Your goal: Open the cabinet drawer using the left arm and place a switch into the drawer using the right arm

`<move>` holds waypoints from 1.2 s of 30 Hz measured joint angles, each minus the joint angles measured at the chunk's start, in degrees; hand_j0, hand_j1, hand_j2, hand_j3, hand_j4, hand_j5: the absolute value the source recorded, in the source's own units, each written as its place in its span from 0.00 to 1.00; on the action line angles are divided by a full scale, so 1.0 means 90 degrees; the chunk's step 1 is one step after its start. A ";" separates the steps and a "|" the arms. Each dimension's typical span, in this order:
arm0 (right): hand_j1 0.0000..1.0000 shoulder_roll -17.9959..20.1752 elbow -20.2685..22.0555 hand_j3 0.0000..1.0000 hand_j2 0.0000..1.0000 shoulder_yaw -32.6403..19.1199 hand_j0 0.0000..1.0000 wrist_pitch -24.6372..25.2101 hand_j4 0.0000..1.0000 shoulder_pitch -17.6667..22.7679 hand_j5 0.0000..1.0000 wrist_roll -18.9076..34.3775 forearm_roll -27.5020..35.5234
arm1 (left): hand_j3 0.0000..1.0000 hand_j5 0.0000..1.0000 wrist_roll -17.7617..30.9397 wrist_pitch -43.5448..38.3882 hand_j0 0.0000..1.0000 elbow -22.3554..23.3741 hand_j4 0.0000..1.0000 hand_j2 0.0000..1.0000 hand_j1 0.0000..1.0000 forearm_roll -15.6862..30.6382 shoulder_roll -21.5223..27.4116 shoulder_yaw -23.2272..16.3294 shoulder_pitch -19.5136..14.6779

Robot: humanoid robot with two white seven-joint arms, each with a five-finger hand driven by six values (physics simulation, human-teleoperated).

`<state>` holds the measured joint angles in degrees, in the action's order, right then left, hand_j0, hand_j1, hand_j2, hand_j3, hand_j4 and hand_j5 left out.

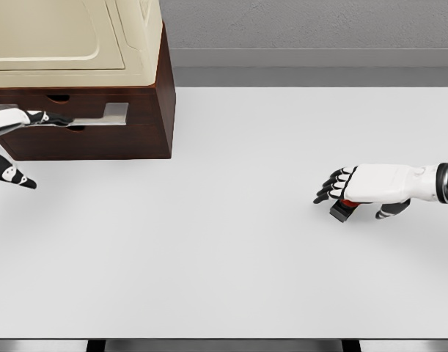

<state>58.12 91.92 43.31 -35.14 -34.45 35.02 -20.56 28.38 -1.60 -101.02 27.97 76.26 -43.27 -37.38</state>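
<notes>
One switch (343, 209) under right hand (355, 188), one cabinet (92, 132).

One head view looks steeply down from fairly near onto the white table (231, 279), cabinet (154, 110) upper left.

A wide white surface (231, 257) fills most of the view, smooth and matte, with a straight far edge toward twelve o'clock. Beyond that edge runs a dark grey floor strip (311, 77), and above it a lighter grey wall (311, 26) with a faintly mottled texture. At six o'clock, under the near edge, a thin dark band (224, 345) shows, broken by lighter metallic segments.
</notes>
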 measured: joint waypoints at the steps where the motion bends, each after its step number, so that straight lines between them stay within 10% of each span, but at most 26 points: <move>1: 0.97 0.0000 0.0000 0.97 0.97 -0.0001 0.97 0.0000 0.97 0.0000 0.97 0.0000 0.0000 | 1.00 1.00 0.0006 0.0033 1.00 -0.0001 1.00 1.00 1.00 0.0005 0.0016 -0.0024 -0.0001; 36: 0.80 -0.0001 0.0000 0.80 0.80 -0.0047 0.80 0.0000 0.80 0.0000 0.80 0.0000 -0.0001 | 1.00 1.00 0.0730 0.1122 1.00 -0.0033 1.00 1.00 1.00 0.0181 0.0600 -0.0437 0.0011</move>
<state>58.11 91.92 42.89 -35.13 -34.45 35.02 -20.57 34.96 8.50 -101.32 29.60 81.66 -47.20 -37.28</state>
